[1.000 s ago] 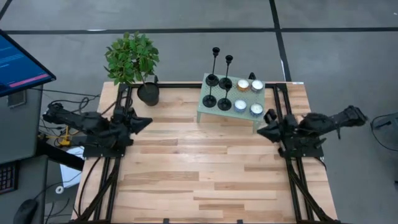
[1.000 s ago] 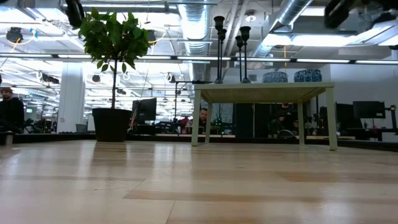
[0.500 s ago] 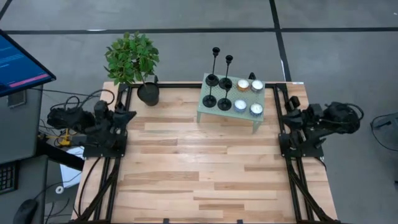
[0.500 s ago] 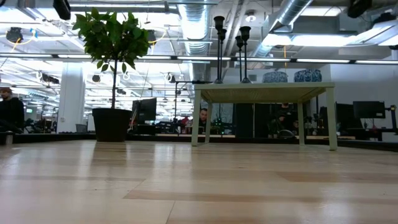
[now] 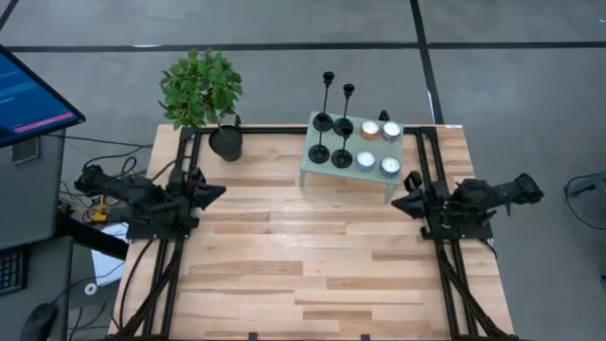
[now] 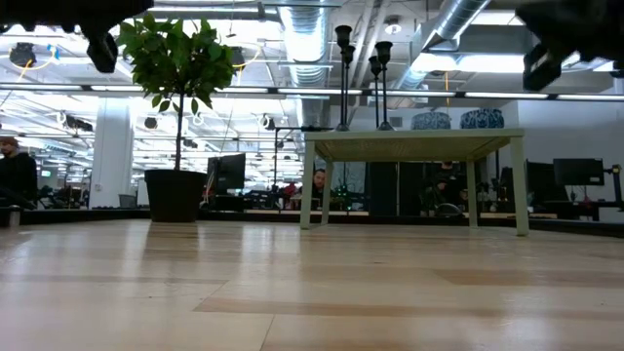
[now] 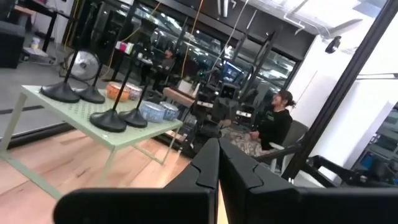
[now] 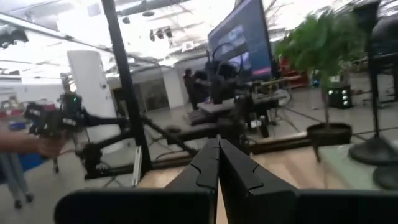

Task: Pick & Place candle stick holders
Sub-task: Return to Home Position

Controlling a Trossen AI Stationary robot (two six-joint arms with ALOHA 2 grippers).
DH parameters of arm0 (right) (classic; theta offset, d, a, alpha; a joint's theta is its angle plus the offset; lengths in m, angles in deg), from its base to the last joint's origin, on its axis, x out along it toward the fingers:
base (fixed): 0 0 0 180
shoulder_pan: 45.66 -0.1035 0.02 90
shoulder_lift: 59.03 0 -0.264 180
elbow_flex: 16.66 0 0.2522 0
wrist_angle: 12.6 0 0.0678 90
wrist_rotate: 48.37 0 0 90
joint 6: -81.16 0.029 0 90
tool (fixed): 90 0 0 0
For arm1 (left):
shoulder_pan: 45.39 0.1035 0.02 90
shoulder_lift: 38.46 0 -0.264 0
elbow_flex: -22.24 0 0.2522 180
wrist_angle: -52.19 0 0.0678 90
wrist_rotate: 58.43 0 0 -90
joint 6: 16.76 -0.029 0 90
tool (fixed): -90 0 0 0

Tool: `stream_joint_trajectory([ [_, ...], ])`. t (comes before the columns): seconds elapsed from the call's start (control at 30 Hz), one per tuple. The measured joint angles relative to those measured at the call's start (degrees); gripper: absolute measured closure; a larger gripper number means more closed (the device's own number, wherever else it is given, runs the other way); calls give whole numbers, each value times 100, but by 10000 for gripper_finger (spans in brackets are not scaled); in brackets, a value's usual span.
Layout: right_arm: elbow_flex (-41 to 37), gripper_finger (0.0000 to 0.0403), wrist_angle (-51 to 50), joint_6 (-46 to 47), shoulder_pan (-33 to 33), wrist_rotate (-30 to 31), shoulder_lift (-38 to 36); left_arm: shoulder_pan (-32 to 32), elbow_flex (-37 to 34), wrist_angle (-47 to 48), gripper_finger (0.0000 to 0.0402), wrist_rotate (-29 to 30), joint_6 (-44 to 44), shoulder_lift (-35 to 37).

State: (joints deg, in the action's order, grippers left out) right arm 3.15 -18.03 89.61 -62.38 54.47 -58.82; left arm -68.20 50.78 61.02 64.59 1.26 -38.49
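Four candle stick holders (image 5: pixel 323 121) stand upright on the left half of the small green shelf (image 5: pixel 312 172) at the far side of the tabletop (image 5: pixel 303 256), just beside the tealights (image 5: pixel 365 159); I judge this to be their set-down place. My left tool (image 5: pixel 216 192) hangs over the tabletop's left edge and my right tool (image 5: pixel 402 201) over its right edge. Each has its fingers pressed together on nothing, and I hold both well apart from the shelf so nothing there gets knocked.
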Motion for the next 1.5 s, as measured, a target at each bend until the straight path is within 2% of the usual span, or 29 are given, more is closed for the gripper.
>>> stream_joint_trajectory([
  [0.17,-538,403,425,340,-1,-202,-1,0,-289,9,398,154,29,2],
  [0.43,-560,403,193,457,-1,-247,-1,0,-830,11,395,254,483,2],
  [0.8,-564,403,-123,662,-1,-249,4,0,-1423,2,394,254,586,2],
  [1.03,-566,403,-256,667,-1,-242,4,0,-1448,51,394,253,494,2],
  [1.27,-566,403,-260,667,-1,-229,4,0,-1448,49,394,635,476,-4],
  [1.5,-568,403,-409,664,0,-231,4,1,-1448,8,394,511,492,-6],
])
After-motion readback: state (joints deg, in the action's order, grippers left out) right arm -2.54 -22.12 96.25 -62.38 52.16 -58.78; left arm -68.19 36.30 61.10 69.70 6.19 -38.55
